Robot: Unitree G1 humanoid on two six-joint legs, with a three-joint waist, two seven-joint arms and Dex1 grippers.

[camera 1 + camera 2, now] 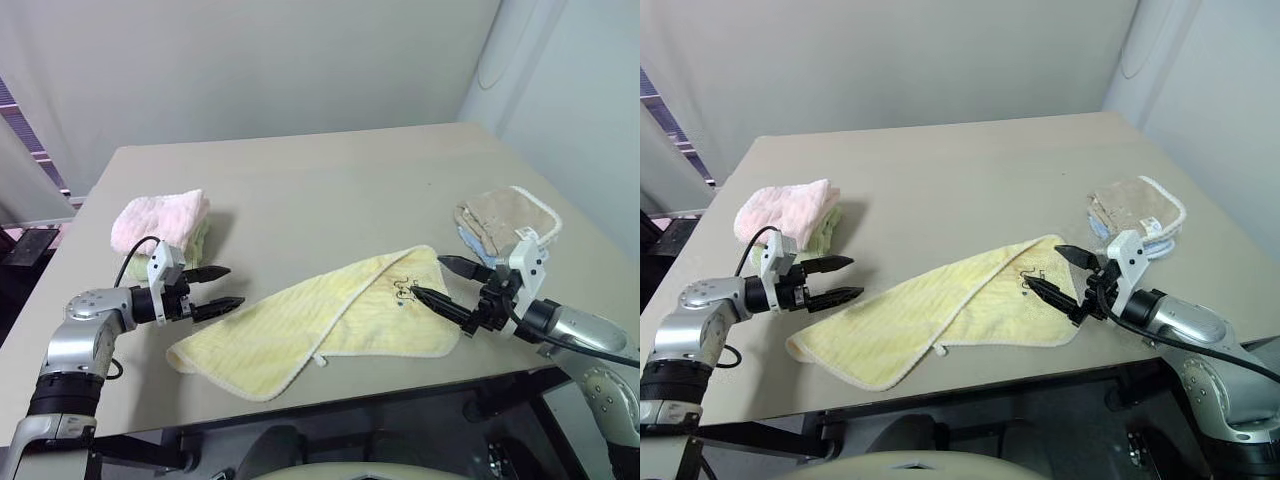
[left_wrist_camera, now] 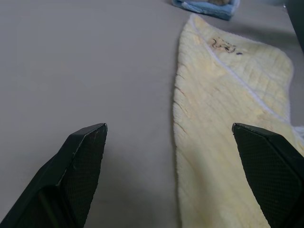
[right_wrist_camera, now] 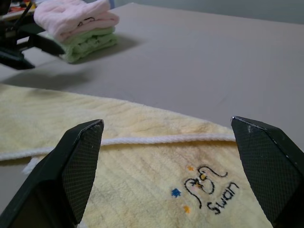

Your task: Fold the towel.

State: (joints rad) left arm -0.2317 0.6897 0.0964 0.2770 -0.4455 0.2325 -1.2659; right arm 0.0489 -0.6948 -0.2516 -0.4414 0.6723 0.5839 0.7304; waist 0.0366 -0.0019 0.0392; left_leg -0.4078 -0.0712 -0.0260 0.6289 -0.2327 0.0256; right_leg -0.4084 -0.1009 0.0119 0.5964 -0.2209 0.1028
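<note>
Yellow towel (image 1: pixel 940 318) folded once, flat on bench (image 1: pixel 970 180). Left tool (image 1: pixel 836 281) and right tool (image 1: pixel 1053 268) both spread wide, hovering at its opposite ends, empty.

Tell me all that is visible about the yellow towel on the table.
The yellow towel is pale, ribbed terry with whitish edge trim and a small dark embroidered mark reading "swan" near one corner. It lies flat on the table, folded over once, running diagonally. Neither open gripper holds it.
</note>
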